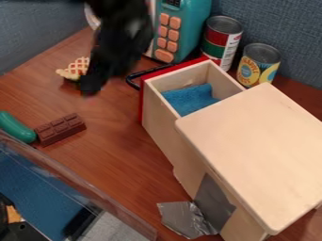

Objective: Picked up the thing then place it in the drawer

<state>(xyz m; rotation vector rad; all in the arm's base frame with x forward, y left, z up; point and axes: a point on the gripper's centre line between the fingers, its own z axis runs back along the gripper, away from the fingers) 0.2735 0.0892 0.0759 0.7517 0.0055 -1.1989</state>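
The black gripper (92,85) hangs down from the top edge at upper left, over the table left of the drawer. Just left of it, partly hidden behind it, a lattice-topped toy pastry (76,67) shows on the table. A brown chocolate bar (60,129) lies at the left, touching a green toy (16,127). The wooden drawer (165,118) with a red front is pulled out of its cabinet, and a blue cloth (190,99) lies inside. Whether the gripper holds anything cannot be seen.
The pale cabinet top (258,150) takes up the right side. Behind the drawer stand a teal toy appliance (182,28) and two cans, one red and green (220,42), one yellow (258,65). A clear plastic edge (82,188) crosses the lower left.
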